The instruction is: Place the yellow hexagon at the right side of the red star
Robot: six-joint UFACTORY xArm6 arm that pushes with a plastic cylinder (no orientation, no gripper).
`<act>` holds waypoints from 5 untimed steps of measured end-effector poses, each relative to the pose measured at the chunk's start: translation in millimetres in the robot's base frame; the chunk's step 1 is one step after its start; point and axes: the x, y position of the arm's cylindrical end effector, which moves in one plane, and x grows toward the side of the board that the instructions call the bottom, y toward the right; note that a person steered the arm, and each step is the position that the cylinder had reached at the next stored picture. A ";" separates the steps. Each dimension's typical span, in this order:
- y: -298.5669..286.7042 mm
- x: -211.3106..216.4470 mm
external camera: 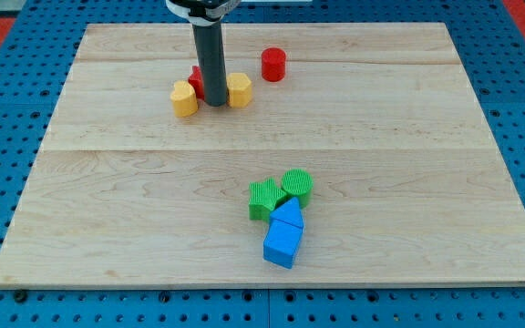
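Note:
My tip [215, 104] touches the board near the view's top, between two yellow blocks. The yellow hexagon [239, 90] sits just to the right of the rod, touching it or nearly so. The red star [196, 81] is mostly hidden behind the rod, showing only at the rod's left edge. A second yellow block [184, 98] lies to the left of the tip, just below the red star.
A red cylinder [273, 65] stands to the right of the yellow hexagon. Lower down, a green block [264, 198], a green cylinder [297, 186] and two blue blocks [287, 217] [282, 244] cluster together. The wooden board [408, 137] ends in edges over a blue pegboard.

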 end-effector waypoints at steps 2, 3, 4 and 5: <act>9.8 20.6; -58.4 64.0; -120.6 45.9; -126.6 -25.8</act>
